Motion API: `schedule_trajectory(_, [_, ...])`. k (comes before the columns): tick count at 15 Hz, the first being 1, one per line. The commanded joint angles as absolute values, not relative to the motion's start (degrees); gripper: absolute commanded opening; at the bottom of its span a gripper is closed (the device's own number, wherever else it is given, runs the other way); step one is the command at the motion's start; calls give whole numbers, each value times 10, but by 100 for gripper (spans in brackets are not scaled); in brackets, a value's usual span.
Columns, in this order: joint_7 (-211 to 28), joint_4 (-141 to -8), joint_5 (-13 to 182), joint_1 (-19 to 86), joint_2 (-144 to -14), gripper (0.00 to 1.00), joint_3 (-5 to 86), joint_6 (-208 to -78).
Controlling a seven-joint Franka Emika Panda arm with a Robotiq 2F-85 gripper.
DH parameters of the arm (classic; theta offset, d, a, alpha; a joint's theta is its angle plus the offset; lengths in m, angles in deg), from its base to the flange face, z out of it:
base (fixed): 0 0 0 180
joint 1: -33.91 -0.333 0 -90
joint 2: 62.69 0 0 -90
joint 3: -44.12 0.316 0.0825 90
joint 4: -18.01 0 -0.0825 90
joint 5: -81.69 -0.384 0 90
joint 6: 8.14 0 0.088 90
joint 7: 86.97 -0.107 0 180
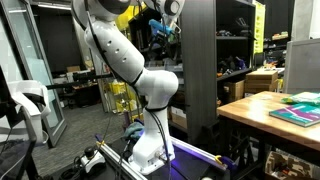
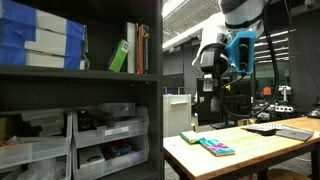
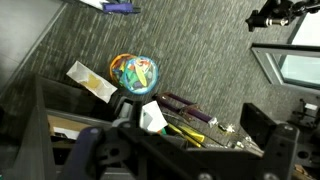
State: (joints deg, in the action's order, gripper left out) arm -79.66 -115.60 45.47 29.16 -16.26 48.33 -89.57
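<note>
Where the gripper hangs: it is held high in the air, near a dark shelf unit in an exterior view.
Fingers: they are spread wide apart, and nothing is held between them.
Round multicoloured thing: it is seen below in the wrist view, laid on grey carpet, well apart from the gripper.
White card: it is laid just beside the round thing.
Slim yellow tools: they are seen near it.
Table: it is set farther off, with teal books laid on it.
</note>
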Motion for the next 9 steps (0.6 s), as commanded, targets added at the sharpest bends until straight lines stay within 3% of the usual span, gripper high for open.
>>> schedule_trajectory(1, [-792,-1184,415,294,-117,100,486,-945])
schedule_trajectory(9, [-768,-1208,325,283,-113,100,520,-1102])
